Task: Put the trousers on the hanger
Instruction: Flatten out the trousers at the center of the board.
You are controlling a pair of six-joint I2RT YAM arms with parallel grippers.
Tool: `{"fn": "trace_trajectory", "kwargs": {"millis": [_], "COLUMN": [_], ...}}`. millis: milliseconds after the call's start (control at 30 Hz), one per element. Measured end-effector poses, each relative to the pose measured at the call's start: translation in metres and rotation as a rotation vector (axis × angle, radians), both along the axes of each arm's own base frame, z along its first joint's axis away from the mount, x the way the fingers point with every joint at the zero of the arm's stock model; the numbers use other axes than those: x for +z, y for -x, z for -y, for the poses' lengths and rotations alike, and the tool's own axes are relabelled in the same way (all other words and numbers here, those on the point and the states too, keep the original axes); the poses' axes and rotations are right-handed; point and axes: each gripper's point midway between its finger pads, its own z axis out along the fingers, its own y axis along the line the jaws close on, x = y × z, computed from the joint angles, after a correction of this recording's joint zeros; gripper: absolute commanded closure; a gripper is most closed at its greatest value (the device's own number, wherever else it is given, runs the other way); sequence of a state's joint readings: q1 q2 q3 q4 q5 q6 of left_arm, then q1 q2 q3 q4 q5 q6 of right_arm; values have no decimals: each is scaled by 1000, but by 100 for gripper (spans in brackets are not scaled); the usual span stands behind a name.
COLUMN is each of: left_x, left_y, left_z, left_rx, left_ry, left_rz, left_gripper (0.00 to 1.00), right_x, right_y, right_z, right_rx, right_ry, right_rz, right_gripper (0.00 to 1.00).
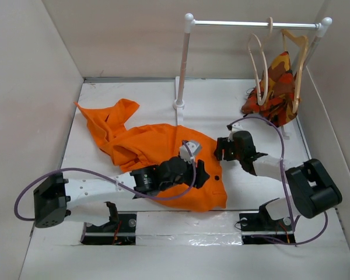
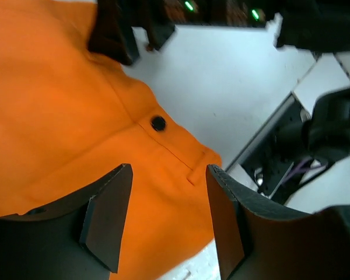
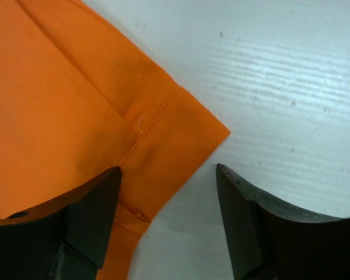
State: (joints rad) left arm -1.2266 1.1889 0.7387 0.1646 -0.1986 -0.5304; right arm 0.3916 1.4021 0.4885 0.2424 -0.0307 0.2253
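The bright-orange trousers [image 1: 140, 146] lie spread on the white table, waistband toward the near right. My left gripper [image 1: 199, 172] hovers open over the waistband near its black button [image 2: 158, 123]; orange cloth [image 2: 58, 116] fills the space under the jaws [image 2: 166, 221]. My right gripper [image 1: 217, 149] is open, low at the waistband's far corner; one finger is over the cloth [image 3: 64, 105], the other over bare table, gripper [image 3: 169, 221] empty. The pale cream hanger [image 1: 258, 64] hangs on the rail at the back right.
A white rail [image 1: 254, 24] on a post [image 1: 182, 70] stands at the back. A darker wooden hanger [image 1: 298, 58] carries a patterned orange-brown garment [image 1: 274, 90]. Walls enclose the table [image 1: 221, 111] on three sides.
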Motion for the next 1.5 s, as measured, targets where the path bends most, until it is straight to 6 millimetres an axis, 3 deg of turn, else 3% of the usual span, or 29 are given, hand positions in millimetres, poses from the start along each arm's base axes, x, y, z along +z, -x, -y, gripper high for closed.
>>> {"fn": "trace_trajectory", "kwargs": {"millis": [67, 167, 200, 233, 333, 433, 533, 633, 733, 833, 933, 1033, 1133, 1200, 1233, 1333, 1400, 1433, 1500], "left_x": [-8, -23, -28, -38, -68, -93, -95, -81, -56, -30, -8, 11, 24, 33, 36, 32, 20, 12, -6], "left_y": [15, 34, 37, 44, 54, 58, 54, 47, 40, 31, 13, -20, -66, -96, -109, -138, -147, -151, -155], "left_z": [8, 17, 19, 22, 23, 18, 13, 12, 11, 8, 7, -3, -32, -59, -75, -137, -179, -199, -230], "left_rx": [-43, -99, -110, -127, -149, -145, -118, -82, -41, 9, 84, 211, 375, 492, 552, 747, 871, 926, 1024], "left_ry": [-23, -59, -72, -99, -188, -276, -300, -266, -201, -139, -101, -64, -21, 29, 58, 142, 193, 216, 256], "left_rz": [0, -3, -4, -6, -13, -12, 4, 31, 62, 94, 113, 125, 110, 94, 82, 50, 25, 10, -26], "left_gripper": [46, 45, 46, 48, 53, 58, 60, 62, 61, 57, 55, 53, 51, 50, 47, 45, 45, 45, 45], "right_x": [-1, -2, -4, -4, -4, 0, 17, 53, 92, 121, 131, 119, 101, 96, 98, 121, 138, 146, 158], "right_y": [-9, -21, -24, -27, -30, -19, -4, 3, 9, 16, 20, 25, 27, 24, 21, 6, 4, 5, 13], "right_z": [-3, -8, -10, -12, -14, -7, 7, 24, 55, 102, 164, 220, 255, 264, 264, 250, 229, 218, 195], "right_rx": [-11, -24, -29, -29, -42, -68, -111, -180, -289, -442, -636, -802, -898, -910, -897, -805, -721, -678, -580], "right_ry": [-12, -30, -40, -50, -83, -84, -78, -93, -95, -66, 10, 86, 119, 117, 107, 62, 31, 16, -5], "right_rz": [26, 66, 72, 86, 110, 129, 169, 247, 334, 404, 419, 364, 271, 227, 221, 269, 328, 363, 426], "right_gripper": [34, 73, 95, 100, 100, 100, 100, 100, 100, 100, 100, 100, 100, 75, 53, 33, 33, 53, 81]}}
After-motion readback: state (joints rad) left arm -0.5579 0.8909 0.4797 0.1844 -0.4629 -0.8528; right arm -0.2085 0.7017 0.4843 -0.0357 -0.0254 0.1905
